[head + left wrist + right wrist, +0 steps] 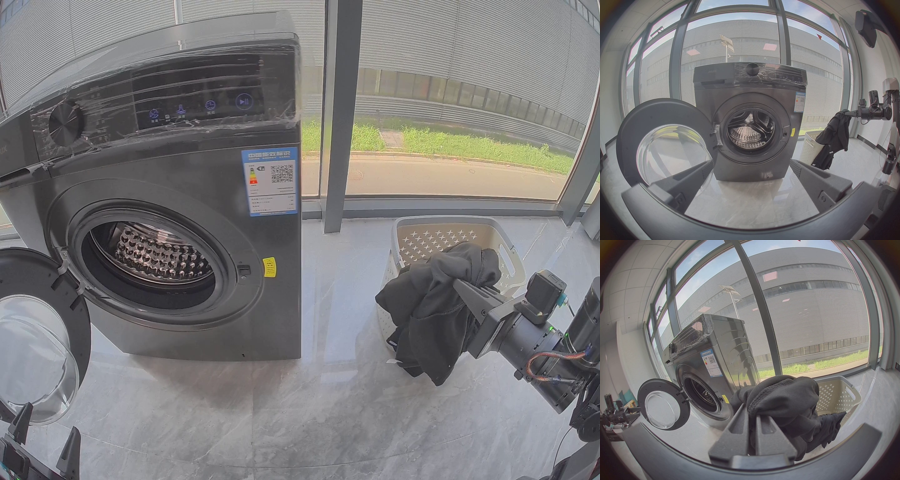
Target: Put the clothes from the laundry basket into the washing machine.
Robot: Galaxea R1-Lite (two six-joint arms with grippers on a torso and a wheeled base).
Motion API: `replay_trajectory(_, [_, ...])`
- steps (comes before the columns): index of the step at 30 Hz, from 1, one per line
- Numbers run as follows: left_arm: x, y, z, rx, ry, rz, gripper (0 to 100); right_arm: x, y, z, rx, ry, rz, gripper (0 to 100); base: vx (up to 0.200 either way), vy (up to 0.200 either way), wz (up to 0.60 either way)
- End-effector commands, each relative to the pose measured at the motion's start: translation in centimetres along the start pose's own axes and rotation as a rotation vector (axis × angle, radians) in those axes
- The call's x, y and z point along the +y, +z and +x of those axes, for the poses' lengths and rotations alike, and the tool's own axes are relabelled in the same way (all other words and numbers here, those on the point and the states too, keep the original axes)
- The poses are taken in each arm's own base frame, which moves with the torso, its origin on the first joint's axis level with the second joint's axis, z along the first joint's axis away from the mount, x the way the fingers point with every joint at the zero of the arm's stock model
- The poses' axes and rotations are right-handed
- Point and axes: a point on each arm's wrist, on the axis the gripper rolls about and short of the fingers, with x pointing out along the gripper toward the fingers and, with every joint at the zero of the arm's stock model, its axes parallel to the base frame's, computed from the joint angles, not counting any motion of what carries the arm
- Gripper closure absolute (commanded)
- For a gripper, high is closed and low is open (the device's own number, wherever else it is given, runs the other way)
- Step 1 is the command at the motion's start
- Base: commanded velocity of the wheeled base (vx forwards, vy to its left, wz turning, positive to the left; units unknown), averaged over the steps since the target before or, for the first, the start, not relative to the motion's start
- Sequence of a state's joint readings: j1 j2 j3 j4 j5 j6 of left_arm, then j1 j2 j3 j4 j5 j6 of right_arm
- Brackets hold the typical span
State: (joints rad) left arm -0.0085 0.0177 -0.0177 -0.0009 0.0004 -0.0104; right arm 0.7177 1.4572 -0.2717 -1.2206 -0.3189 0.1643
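Head view looks down; left wrist frontal, right wrist oblique; washing machine shared.

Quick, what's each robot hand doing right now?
Left hand: open, empty.
Right hand: closed, holding the black clothes.

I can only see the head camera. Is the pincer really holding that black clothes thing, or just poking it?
Observer: Holding. In the right wrist view, the right pincer is squeezed shut on a fold of the black garment.
Operator: Is anything inside the washer?
Observer: The left wrist view looks straight into the drum; the part it shows holds no clothes.
Operator: How high up is the cloth?
Observer: Seen sideways from the left wrist view, the grip is above the laundry basket rim, while the cloth's lower end hangs down in front of the basket.
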Motion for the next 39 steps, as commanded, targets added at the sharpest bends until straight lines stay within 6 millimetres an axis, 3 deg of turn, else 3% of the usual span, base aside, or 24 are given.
replay_trajectory(1, [0.01, -0.43, 0.0, -0.001, 0.002, 0.0, 0, 0.0, 0.0, 0.0, 0.0, 0.0, 0.0, 100, 0.0, 0.2, 0.0])
replay_trajectory(10, [0.01, -0.43, -0.02, -0.002, 0.002, -0.002, 0, 0.17, -0.05, -0.08, 0.001, 0.009, 0.0, 100, 0.0, 0.2, 0.0])
replay_trajectory(19, [0.0, -0.43, 0.0, -0.001, 0.0, 0.0, 0, 0.17, -0.07, -0.17, 0.003, 0.01, 0.0, 100, 0.0, 0.0, 0.0])
replay_trajectory(31, [0.01, -0.43, 0.0, -0.001, 0.0, 0.0, 0, 0.18, -0.24, -0.15, 0.011, 0.012, 0.0, 100, -0.2, 0.0, 0.0])
replay_trajectory(39, [0.01, -0.43, 0.0, -0.001, 0.002, 0.0, 0, 0.2, -0.28, -0.18, 0.013, 0.014, 0.0, 100, 0.0, 0.0, 0.0])
